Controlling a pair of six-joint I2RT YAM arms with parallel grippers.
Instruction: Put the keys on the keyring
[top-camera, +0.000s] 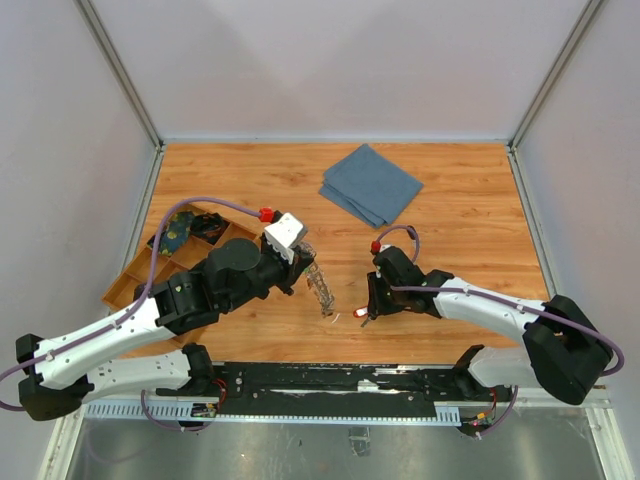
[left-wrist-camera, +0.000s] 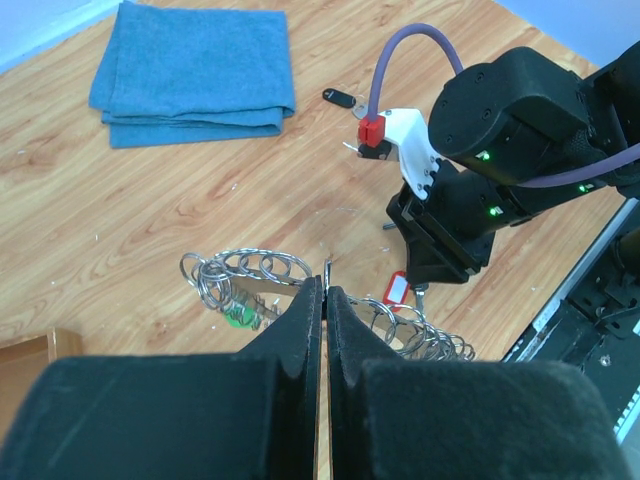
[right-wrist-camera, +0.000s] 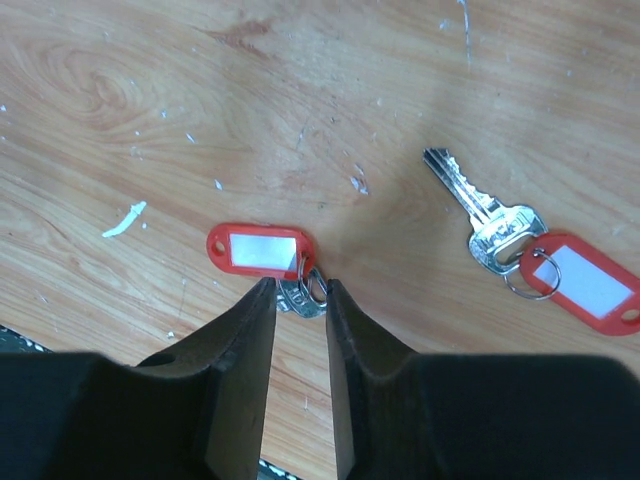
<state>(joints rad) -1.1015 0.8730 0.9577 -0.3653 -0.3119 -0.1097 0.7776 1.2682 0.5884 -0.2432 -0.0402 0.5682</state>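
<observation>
My left gripper (left-wrist-camera: 326, 285) is shut on the rim of the keyring (left-wrist-camera: 240, 272), a jagged silvery ring held high above the table (top-camera: 322, 290). A green tag (left-wrist-camera: 238, 318) hangs among its loops. My right gripper (right-wrist-camera: 300, 288) is down on the wood to the right of the ring (top-camera: 369, 313). Its open fingertips are on both sides of the head of a key with a red tag (right-wrist-camera: 258, 249); the tag sticks out ahead of the tips. A second key (right-wrist-camera: 490, 215) with a red tag (right-wrist-camera: 587, 285) lies loose to the right. A black-tagged key (left-wrist-camera: 340, 98) lies farther back.
A folded blue cloth (top-camera: 371, 184) lies at the back of the table. A wooden tray (top-camera: 130, 285) with compartments and small items sits at the left edge under my left arm. The black rail (top-camera: 330, 378) runs along the near edge.
</observation>
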